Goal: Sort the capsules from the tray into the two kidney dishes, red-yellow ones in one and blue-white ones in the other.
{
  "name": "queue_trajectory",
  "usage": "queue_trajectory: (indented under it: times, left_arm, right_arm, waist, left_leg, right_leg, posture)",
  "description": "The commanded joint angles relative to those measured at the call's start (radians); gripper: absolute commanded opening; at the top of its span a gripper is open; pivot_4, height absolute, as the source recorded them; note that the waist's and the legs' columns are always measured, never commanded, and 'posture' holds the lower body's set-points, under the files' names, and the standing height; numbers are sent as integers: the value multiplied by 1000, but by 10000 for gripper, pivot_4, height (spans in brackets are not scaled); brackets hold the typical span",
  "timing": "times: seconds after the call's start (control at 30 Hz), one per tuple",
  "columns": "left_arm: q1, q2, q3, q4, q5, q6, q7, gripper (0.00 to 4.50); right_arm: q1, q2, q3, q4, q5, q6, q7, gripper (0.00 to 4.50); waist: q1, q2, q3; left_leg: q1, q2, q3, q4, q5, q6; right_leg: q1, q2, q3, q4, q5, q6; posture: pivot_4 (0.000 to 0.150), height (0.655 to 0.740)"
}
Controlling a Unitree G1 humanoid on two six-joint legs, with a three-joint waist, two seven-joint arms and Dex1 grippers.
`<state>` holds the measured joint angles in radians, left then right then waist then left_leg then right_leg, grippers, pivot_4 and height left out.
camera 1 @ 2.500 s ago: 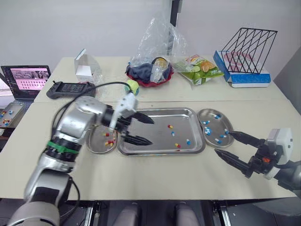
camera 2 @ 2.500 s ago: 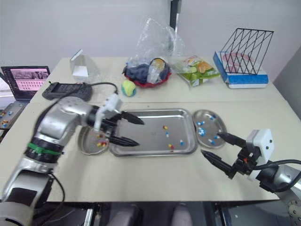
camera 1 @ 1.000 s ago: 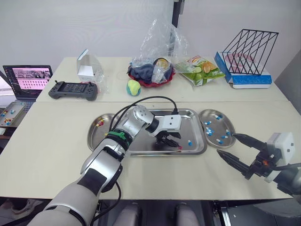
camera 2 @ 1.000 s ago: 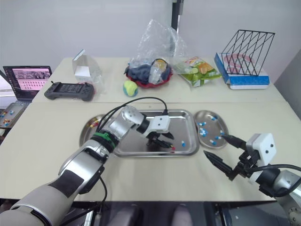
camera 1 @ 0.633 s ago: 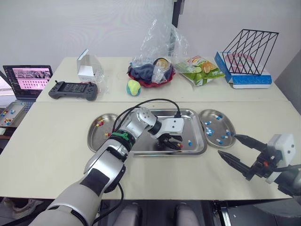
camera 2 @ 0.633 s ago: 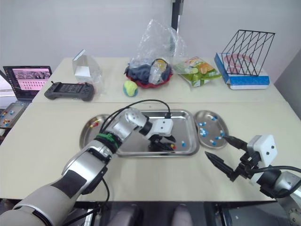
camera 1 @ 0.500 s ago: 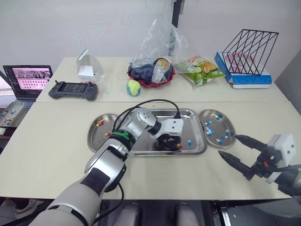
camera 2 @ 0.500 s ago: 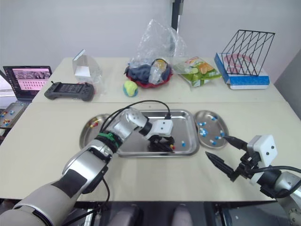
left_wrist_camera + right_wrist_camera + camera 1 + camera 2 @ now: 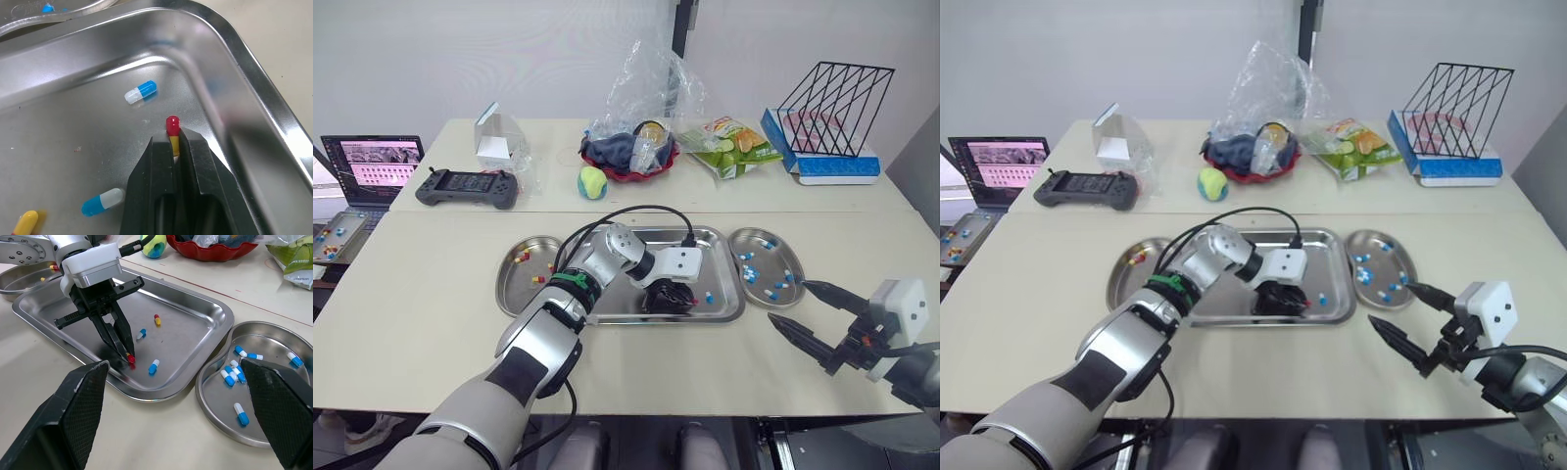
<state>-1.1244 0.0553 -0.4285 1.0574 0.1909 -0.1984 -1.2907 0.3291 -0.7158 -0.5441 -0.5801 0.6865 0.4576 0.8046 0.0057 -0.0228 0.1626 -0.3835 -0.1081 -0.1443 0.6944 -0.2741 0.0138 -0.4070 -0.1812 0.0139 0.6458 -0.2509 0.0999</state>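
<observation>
My left gripper (image 9: 172, 138) reaches down into the near right corner of the steel tray (image 9: 710, 235). It is shut on a red-yellow capsule (image 9: 172, 128), whose red end sticks out past the fingertips. Around it on the tray lie two blue-white capsules (image 9: 141, 92) (image 9: 153, 365) and another red-yellow capsule (image 9: 157, 319). The left kidney dish (image 9: 514, 294) holds a few red-yellow capsules. Several blue-white capsules lie in the right kidney dish (image 9: 788, 266). My right gripper (image 9: 788, 302) hovers open over the table, just in front of the right dish, with nothing in it.
On the far table stand a game controller (image 9: 468, 186), a small clear box (image 9: 497, 142), a tennis ball (image 9: 591, 179), a red bowl under a plastic bag (image 9: 631, 152), a snack bag (image 9: 734, 142) and a wire rack (image 9: 832, 93); a laptop stands beyond the table's left edge.
My left gripper has closed its fingers on the red-yellow capsule in the tray's near right corner. The right arm has stayed where it was.
</observation>
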Motion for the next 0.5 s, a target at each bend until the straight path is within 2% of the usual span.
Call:
queue_trajectory:
  times: [0.03, 0.1, 0.2, 0.33, 0.5]
  left_arm:
    - [-14, 8, 29, -11, -18, 11, -15, 711]
    - [-23, 17, 63, -53, -53, 46, -41, 711]
    - [-33, 88, 111, -192, -106, 129, -105, 711]
    - [-27, 180, 187, -288, -160, 284, -87, 711]
    - [19, 383, 278, -365, -193, 418, -71, 711]
  right_arm:
    - [-8, -2, -4, -23, 3, -14, -2, 45000]
    - [-15, -5, 2, -21, 5, -12, -3, 45000]
    - [-40, -15, 17, -14, 13, -2, 0, 45000]
    - [-78, -24, 37, 5, 21, 6, 13, 45000]
    - [-161, -43, 95, 81, 15, -4, 63, 45000]
  waist:
    - [0, 0, 0]
    - [-1, 0, 0]
    - [-6, 0, 0]
    - [-15, 0, 0]
    - [-32, 0, 0]
  left_leg:
    - [0, 0, 0, 0, 0, 0]
    - [0, 0, 0, 0, 0, 0]
    - [-1, 0, 0, 0, 0, 0]
    - [-1, 0, -2, 0, 0, 0]
    - [0, 1, -4, 0, 0, -1]
  right_leg:
    - [0, 0, 0, 0, 0, 0]
    - [0, 0, 0, 0, 0, 0]
    - [-1, 0, 0, 0, 0, 0]
    - [-2, 0, 0, 1, 0, 0]
    - [-2, 1, 0, 1, 0, 0]
  posture:
    - [1500, 7400]
    - [1500, 7400]
    - [1500, 7400]
    - [1500, 7400]
    - [1500, 7400]
